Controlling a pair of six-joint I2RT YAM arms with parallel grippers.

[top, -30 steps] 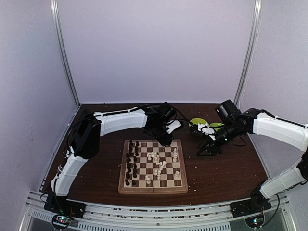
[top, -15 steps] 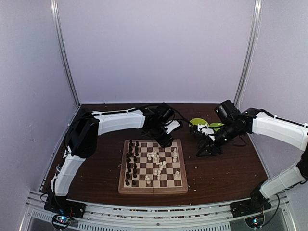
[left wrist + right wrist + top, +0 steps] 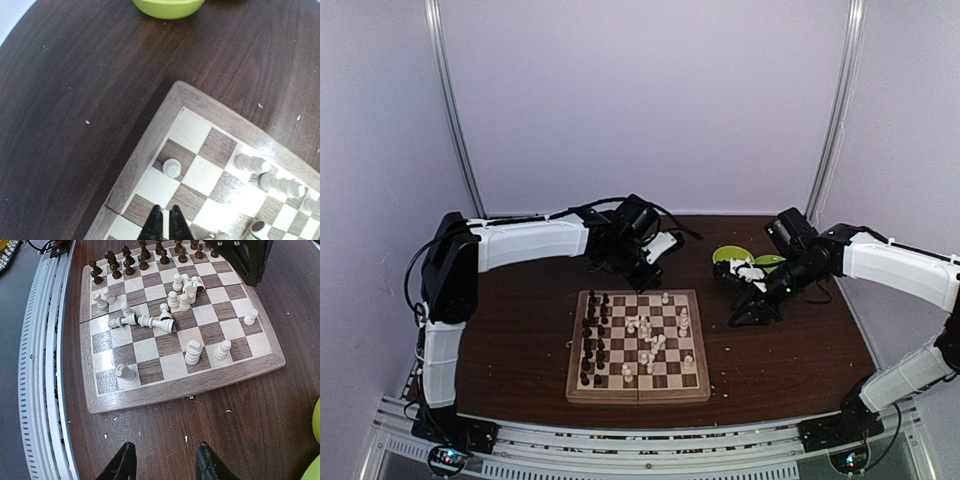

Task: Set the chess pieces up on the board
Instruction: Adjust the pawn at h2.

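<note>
left tool (image 3: 165, 212) is now clenched and empty, withdrawn toward upper left; a white piece (image 3: 172, 167) stands newly placed near the board (image 3: 145, 150) corner. right tool (image 3: 166, 445) hangs released. more white pieces likely remain to be placed.

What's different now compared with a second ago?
The left gripper has drawn back from the far edge of the board, up and to the left. It left a white piece standing on a dark square in the far row. Its jaws are closed and empty. The right gripper stayed open near the green bowl, and the other pieces have not moved.
</note>
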